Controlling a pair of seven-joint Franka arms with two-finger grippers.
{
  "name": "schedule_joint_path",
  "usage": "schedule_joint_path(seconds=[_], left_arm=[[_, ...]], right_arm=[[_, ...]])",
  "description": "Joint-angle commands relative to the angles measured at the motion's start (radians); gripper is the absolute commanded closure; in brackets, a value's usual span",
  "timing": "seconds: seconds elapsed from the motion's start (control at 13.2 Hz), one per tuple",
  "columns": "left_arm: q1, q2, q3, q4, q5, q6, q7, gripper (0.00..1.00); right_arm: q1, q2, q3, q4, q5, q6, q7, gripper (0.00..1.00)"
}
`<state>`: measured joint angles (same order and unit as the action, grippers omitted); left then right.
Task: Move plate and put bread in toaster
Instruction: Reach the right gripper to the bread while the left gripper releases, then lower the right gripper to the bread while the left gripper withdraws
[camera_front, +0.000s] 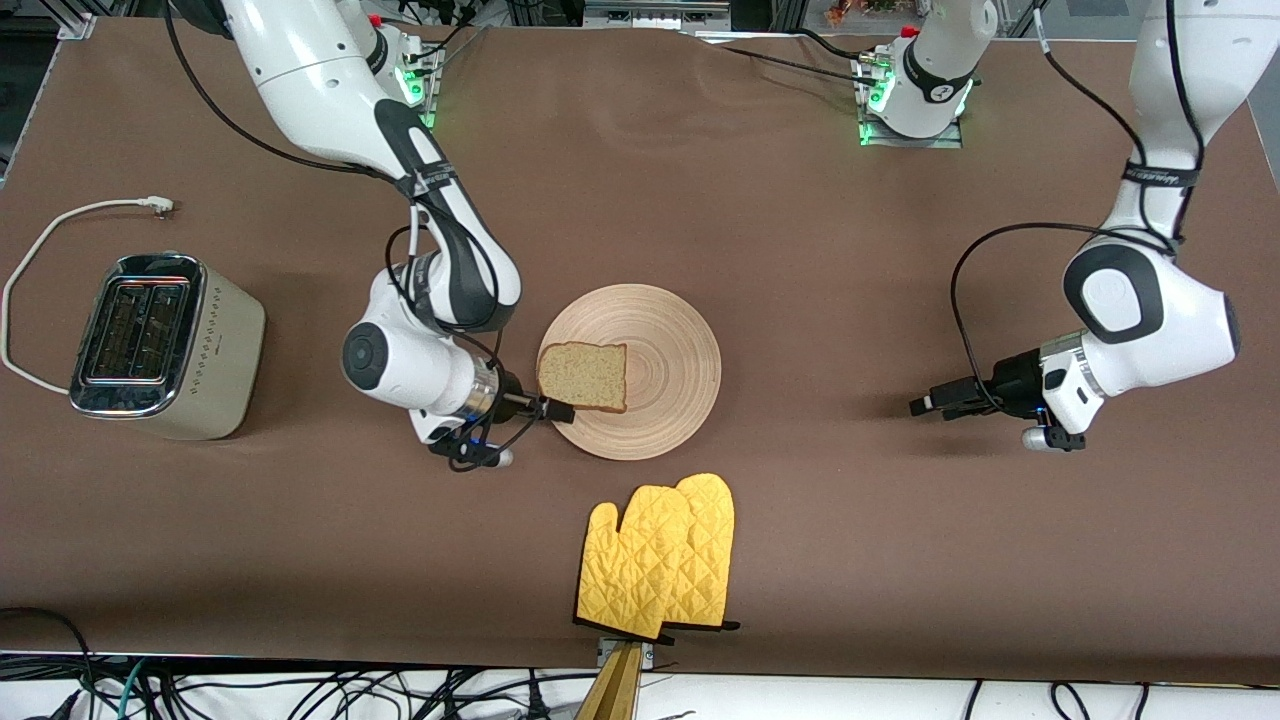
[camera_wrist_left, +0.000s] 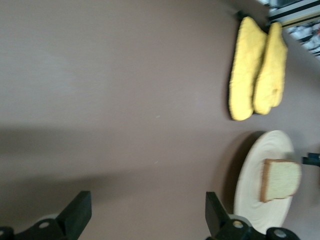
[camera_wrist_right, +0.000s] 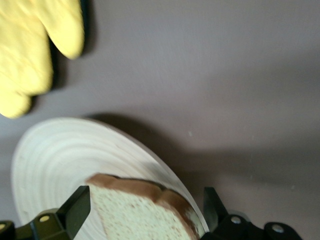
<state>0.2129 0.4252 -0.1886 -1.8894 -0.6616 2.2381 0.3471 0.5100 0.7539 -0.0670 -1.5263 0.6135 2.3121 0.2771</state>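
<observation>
The bread (camera_front: 583, 376) lies flat on the wooden plate (camera_front: 672, 345) in the middle of the table. My right gripper (camera_front: 549, 406) is low at the plate's rim on the toaster's side. It is open, and in the right wrist view the bread (camera_wrist_right: 135, 212) lies between its fingers (camera_wrist_right: 76, 206) over the plate (camera_wrist_right: 65, 155). The cream toaster (camera_front: 160, 345) stands at the right arm's end of the table, slots up. My left gripper (camera_front: 922, 404) is moving, open, over bare table on the left arm's side, nothing between its fingers (camera_wrist_left: 80, 210). It sees the plate (camera_wrist_left: 254, 200) and bread (camera_wrist_left: 280, 179) from afar.
A pair of yellow oven mitts (camera_front: 660, 555) lies nearer to the front camera than the plate, close to the table's edge; they also show as mitts (camera_wrist_left: 257, 70) and mitts (camera_wrist_right: 30, 55). The toaster's white cord (camera_front: 60, 220) loops on the table beside it.
</observation>
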Motion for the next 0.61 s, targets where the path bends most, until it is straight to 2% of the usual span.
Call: schedule_joint_path(seconds=[0.0, 0.23, 0.53], left_arm=[[0.002, -0.126, -0.023, -0.040, 0.240, -0.058, -0.211, 0.00], [0.002, -0.195, -0.071, 0.007, 0.500, -0.179, -0.385, 0.00], [0.002, -0.229, -0.080, 0.214, 0.637, -0.481, -0.444, 0.00]], right_arm=[[0.027, -0.045, -0.011, -0.070, 0.000, 0.004, 0.016, 0.00], [0.030, -0.074, -0.013, -0.094, -0.001, -0.014, 0.011, 0.00], [0.032, -0.094, -0.023, -0.097, -0.038, -0.048, 0.011, 0.00]])
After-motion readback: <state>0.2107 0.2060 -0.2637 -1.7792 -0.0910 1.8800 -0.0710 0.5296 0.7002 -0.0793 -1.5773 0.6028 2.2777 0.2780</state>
